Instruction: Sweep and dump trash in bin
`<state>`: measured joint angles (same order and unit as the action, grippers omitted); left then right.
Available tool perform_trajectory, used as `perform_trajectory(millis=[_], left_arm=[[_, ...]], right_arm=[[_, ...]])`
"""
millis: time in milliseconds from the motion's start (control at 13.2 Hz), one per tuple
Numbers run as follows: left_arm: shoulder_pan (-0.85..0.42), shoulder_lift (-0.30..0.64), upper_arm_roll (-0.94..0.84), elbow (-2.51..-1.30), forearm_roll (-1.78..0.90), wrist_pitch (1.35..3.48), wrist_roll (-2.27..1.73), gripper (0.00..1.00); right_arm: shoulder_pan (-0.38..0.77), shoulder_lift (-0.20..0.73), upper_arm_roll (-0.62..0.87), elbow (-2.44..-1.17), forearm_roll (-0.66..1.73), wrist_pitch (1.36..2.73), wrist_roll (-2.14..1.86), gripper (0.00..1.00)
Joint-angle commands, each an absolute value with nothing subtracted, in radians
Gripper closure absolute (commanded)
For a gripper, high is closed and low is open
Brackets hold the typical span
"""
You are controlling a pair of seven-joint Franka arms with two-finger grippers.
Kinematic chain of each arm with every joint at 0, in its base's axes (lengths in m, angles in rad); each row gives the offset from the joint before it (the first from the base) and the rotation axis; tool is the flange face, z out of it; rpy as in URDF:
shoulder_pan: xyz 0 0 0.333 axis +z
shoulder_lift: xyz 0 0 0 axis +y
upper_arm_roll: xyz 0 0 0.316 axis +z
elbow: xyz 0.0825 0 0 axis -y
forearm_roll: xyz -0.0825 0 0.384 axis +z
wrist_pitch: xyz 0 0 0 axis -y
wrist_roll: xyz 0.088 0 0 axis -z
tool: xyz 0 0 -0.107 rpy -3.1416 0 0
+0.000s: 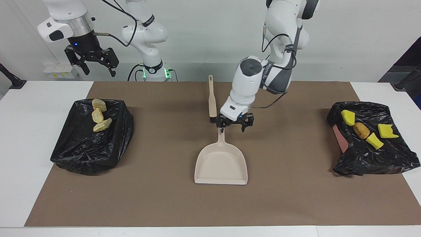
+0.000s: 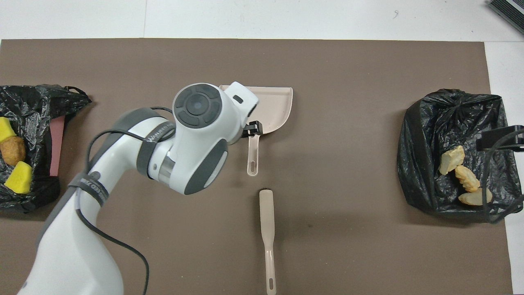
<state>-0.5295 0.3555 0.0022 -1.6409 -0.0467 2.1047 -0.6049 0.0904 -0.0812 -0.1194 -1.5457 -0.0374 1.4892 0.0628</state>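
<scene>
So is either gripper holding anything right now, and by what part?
Nothing is held. The left gripper is open over the handle of the dustpan, which lies on the mat. The right gripper waits open, raised over its end of the table.

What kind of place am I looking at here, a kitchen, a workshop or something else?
Most likely a robotics lab. Two white arms stand at a white table covered by a brown mat, with a staged cleaning set: a dustpan, a brush and bag-lined bins.
</scene>
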Motion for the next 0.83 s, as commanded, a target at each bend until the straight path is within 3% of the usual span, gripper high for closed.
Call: perform_trajectory(millis=[0, 302, 529, 756], left_arm=[[-0.43, 0.351, -0.003, -1.643, -0.057, 2.088, -0.565, 0.0], [-0.281, 0.345, -0.012, -1.618, -0.058, 2.07, -0.422, 0.0], [-0.203, 0.344, -0.011, -1.562, -0.058, 1.944, -0.231, 0.0], [-0.117, 0.292, -0.009, -1.545, -0.061, 1.869, -0.07, 0.0]], right_arm=[[0.118, -0.1, -0.158, -1.566, -0.014, 1.5, 0.037, 0.0], [0.089, -0.101, -0.144, -1.569, -0.014, 1.502, 0.031, 0.0], [0.101, -0.101, -0.144, -1.566, -0.015, 1.502, 0.032, 0.0], [0.101, -0.1, -0.144, -1.563, -0.017, 1.494, 0.034, 0.0]])
